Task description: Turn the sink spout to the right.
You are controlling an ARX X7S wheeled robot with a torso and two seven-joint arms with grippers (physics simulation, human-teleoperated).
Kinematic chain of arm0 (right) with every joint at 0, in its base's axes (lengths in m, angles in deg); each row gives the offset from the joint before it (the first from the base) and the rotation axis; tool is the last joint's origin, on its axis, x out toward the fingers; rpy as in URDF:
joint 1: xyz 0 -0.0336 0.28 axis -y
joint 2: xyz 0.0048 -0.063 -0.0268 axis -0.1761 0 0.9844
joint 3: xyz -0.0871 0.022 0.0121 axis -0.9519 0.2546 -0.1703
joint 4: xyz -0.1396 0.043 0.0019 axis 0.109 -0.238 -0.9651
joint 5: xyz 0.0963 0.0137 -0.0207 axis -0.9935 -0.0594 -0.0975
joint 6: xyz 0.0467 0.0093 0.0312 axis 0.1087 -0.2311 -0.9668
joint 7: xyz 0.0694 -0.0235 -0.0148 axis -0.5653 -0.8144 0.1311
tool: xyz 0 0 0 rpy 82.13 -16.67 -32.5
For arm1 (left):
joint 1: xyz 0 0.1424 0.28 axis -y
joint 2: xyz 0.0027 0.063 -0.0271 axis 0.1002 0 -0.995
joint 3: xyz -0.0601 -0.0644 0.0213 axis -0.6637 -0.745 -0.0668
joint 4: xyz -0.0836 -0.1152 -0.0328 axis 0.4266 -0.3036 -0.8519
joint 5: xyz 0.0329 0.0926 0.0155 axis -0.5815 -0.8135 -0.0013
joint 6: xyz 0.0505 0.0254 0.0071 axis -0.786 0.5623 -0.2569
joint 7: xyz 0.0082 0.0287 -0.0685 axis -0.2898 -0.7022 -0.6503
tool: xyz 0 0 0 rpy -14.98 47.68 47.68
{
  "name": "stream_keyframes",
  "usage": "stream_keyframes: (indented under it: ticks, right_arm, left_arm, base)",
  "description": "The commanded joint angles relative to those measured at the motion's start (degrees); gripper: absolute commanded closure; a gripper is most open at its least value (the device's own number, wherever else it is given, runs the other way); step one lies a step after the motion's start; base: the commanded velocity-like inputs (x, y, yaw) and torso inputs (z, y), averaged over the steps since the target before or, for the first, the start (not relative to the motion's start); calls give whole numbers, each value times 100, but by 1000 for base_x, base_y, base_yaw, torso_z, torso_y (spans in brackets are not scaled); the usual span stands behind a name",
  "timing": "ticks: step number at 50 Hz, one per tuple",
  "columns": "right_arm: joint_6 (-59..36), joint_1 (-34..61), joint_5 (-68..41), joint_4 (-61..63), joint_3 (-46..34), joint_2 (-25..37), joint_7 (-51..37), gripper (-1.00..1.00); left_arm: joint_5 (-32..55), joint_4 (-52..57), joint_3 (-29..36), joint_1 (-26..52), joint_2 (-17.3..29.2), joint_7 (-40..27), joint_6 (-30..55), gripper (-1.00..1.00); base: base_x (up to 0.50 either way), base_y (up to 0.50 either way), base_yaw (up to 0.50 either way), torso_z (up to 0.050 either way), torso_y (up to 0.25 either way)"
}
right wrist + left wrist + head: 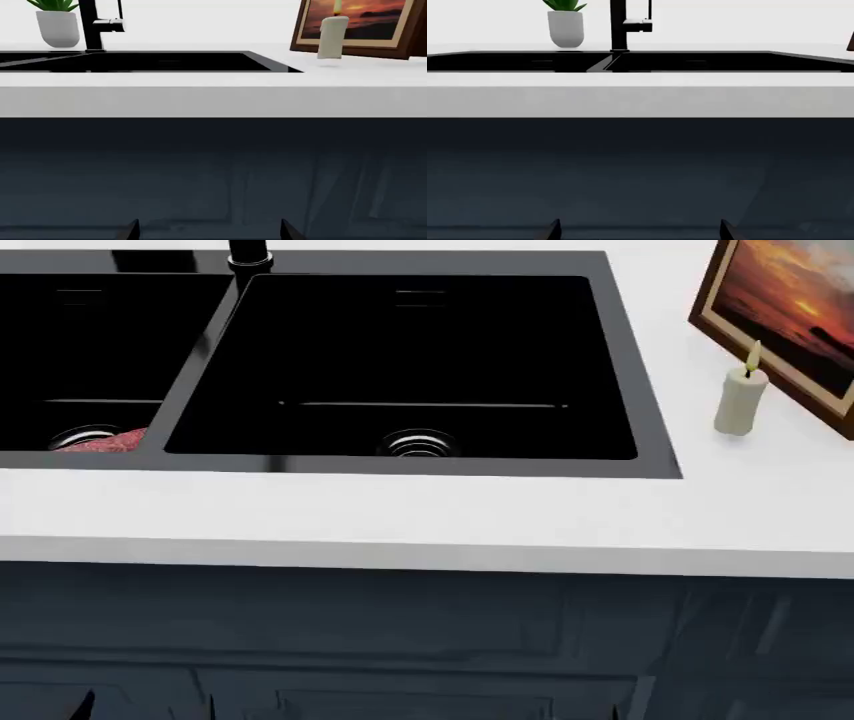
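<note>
The sink spout [619, 25] is a slim black column standing behind the divider of the black double-basin sink [707, 62], with a side stub and a thin lever. It also shows in the right wrist view [90, 25], and only its base shows in the head view [248, 257]. The sink [627, 370] has a steel drain in each basin. My left gripper [639, 231] and right gripper [209, 231] are both open and empty. They hang low in front of the dark cabinet, well below the counter and far from the spout.
A white pot with a green plant [566, 29] stands behind the sink, left of the spout. A lit candle [741, 400] and a framed sunset picture [787, 320] stand on the white counter [400, 520] at the right. Something red [114, 443] lies in the left basin.
</note>
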Motion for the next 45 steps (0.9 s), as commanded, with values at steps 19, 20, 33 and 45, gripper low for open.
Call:
stream_keyframes:
  ticks: [19, 20, 33, 45]
  right_arm:
    - [126, 47, -163, -135, -419, 323, -441, -100]
    - [133, 44, -173, -133, -427, 332, -453, -100]
    - [158, 52, -243, -140, -552, 435, -583, -100]
    - [160, 65, -366, -169, -605, 499, -673, -100]
  left_arm:
    - [604, 123, 301, -51, 316, -276, -137, -100]
    - [604, 97, 312, -44, 326, -291, -153, -100]
    - [684, 76, 433, -33, 438, -418, -160, -100]
    - [858, 141, 471, -45, 507, -500, -83, -100]
  base:
    - [0, 0, 0, 16, 0]
    - [0, 0, 0, 50, 0]
    - [0, 0, 0, 50, 0]
    - [0, 0, 0, 50, 0]
